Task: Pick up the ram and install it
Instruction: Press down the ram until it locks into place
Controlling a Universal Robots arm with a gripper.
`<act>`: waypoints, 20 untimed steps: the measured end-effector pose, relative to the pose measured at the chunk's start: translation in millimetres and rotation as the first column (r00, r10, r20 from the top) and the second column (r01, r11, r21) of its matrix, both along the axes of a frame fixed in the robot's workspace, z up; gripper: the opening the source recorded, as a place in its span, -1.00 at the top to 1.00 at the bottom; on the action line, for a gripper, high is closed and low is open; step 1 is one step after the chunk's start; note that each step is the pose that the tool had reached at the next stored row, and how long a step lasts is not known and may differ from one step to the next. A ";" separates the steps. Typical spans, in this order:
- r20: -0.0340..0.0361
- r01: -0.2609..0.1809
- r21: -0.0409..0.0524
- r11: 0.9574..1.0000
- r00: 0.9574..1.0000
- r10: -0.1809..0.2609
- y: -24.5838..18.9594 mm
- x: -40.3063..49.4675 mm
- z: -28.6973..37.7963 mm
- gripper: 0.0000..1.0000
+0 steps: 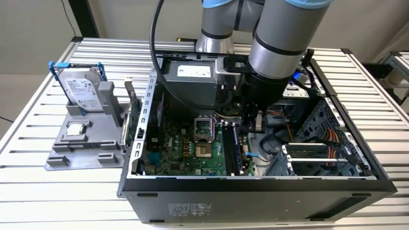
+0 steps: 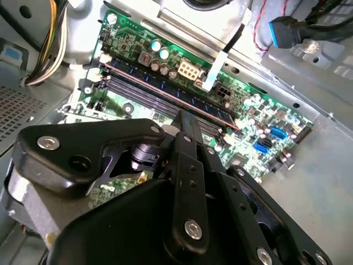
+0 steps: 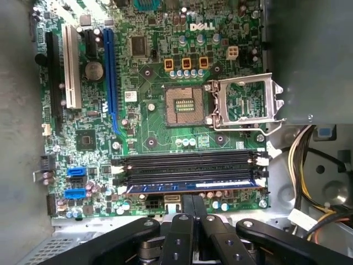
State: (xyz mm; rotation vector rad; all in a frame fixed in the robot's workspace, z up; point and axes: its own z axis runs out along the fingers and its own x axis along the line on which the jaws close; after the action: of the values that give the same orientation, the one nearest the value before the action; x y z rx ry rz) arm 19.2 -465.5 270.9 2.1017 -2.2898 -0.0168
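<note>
Shows an open computer case (image 1: 255,191) lying on a slatted metal bench (image 1: 38,201), with a robot arm reaching down into it from above. Places the end effector (image 3: 193,200) low over the green motherboard (image 3: 149,127), its two fingers (image 3: 186,207) pressed together and pinching nothing, tips just beside the memory slots. Finds the ram (image 3: 193,186) standing on edge in the slot nearest those fingers, a long thin dark blue stick, parallel to three empty black slots; cannot tell whether fully latched. Also picks out the ram (image 2: 165,91) in the second wrist view, just beyond the closed end effector (image 2: 185,117).

Looks light, stiff and thin, so probably easy to lift but fragile: best pinched across the flat faces near the middle of the top edge, away from the gold contacts, and pressed down evenly rather than at one end.

Leaves a hard drive (image 1: 83,93) upright in a grey holder towards the exterior view's left.
</note>
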 end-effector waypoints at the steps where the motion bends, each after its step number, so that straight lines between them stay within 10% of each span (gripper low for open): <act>1: 0.000 0.000 0.000 1.000 1.000 0.000 0.0 0.0 3.2 1.00; 11: 0.000 0.000 -0.003 1.000 1.000 0.000 0.0 0.0 33.8 1.00; 20: -0.003 0.000 -0.003 1.000 1.000 0.000 0.0 0.0 42.3 1.00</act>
State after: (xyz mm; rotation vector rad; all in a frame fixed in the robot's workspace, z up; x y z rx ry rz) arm 19.2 -465.5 313.2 2.0987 -2.2867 -0.0157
